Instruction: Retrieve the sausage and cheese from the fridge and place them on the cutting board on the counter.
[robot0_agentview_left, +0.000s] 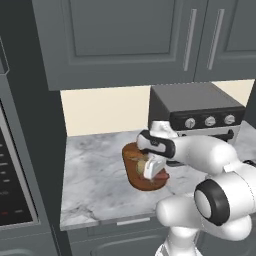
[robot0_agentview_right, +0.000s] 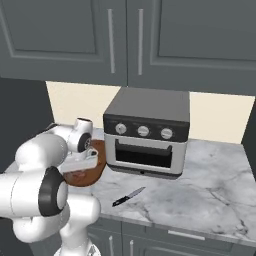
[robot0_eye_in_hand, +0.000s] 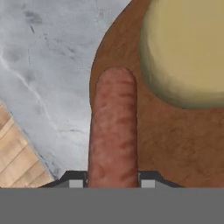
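Sausage (robot0_eye_in_hand: 113, 131) clenched in my gripper (robot0_eye_in_hand: 112, 179) at lower centre, over the cutting board (robot0_eye_in_hand: 175, 144) beside the cheese (robot0_eye_in_hand: 188, 48); next I lower and release.

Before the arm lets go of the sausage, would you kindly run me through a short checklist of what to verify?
1. Gripper shut on the sausage: ok.
2. Sausage over the cutting board, not the counter: ok.
3. Cheese already on the board: ok.
4. Sausage apart from the cheese: ok.
5. Sausage resting on the board surface: cannot tell.
6. Toaster oven clear of the gripper: ok.
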